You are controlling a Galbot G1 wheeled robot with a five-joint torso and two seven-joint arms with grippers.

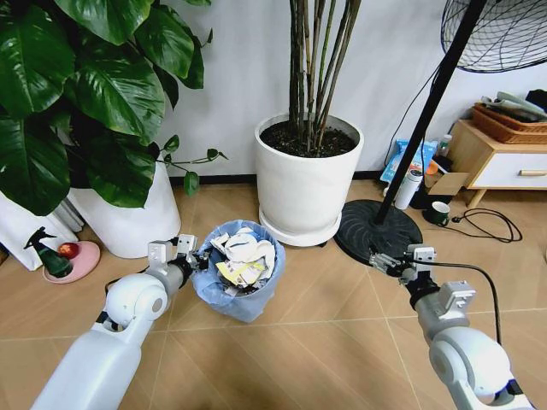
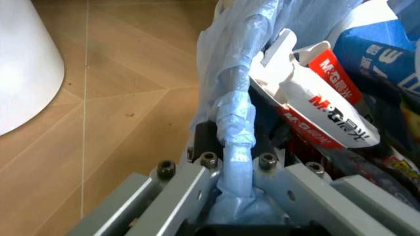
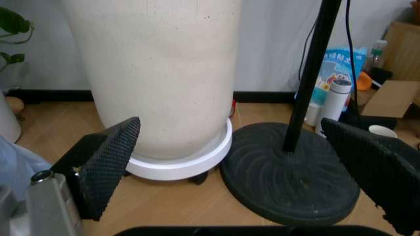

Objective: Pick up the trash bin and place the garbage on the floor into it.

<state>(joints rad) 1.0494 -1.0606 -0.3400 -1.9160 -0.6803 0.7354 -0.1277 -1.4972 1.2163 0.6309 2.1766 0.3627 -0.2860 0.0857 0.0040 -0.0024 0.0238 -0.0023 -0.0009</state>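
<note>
1. One left gripper [image 2: 236,196] is clamped on the bagged rim of the trash bin [image 1: 239,295], which stands on the floor [image 1: 325,342].
2. Just beyond its fingers [image 2: 190,191], garbage [image 2: 321,103] inside the bin includes a white-and-red "M&G" package.
3. Well to the bin's right, the right gripper [image 3: 243,167] hangs with jaws wide apart, facing a white plant pot [image 3: 164,73] and a black fan base [image 3: 295,182].

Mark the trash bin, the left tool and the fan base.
trash bin [image 1: 224,299], head view, blue bag on its front wall.
left tool [image 1: 196,256], head view, between fingertips at the bin's rim.
fan base [image 1: 359,229], head view, black disc top.
</note>
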